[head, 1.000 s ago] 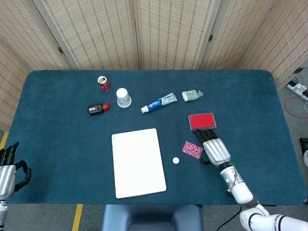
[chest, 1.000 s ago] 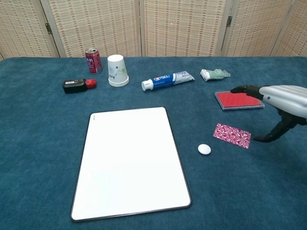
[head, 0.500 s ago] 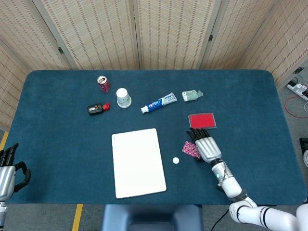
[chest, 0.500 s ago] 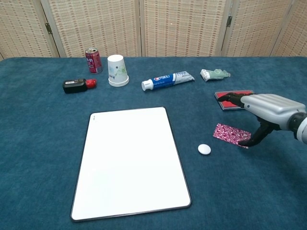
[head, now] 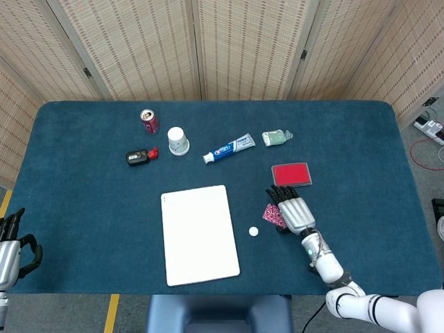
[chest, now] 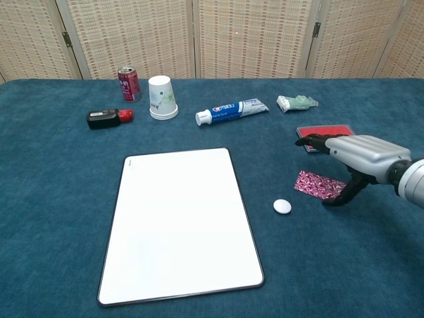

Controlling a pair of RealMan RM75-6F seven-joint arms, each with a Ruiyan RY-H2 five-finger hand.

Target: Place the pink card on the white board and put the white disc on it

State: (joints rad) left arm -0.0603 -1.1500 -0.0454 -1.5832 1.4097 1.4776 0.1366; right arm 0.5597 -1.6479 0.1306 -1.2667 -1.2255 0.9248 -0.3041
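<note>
Right hand (chest: 354, 154) over pink card (chest: 318, 185), fingers spread, holding nothing | left hand (head: 8, 253) idle, fingers apart

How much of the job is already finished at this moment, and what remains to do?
Nothing is finished yet: the white board lies bare. In hand: the right hand hovers over the pink card, its thumb at the card's near edge, but the card lies flat on the table, not lifted. Left: carry the card to the board, then set the white disc, now beside the board, on it. The left hand waits at the table's edge.
</note>
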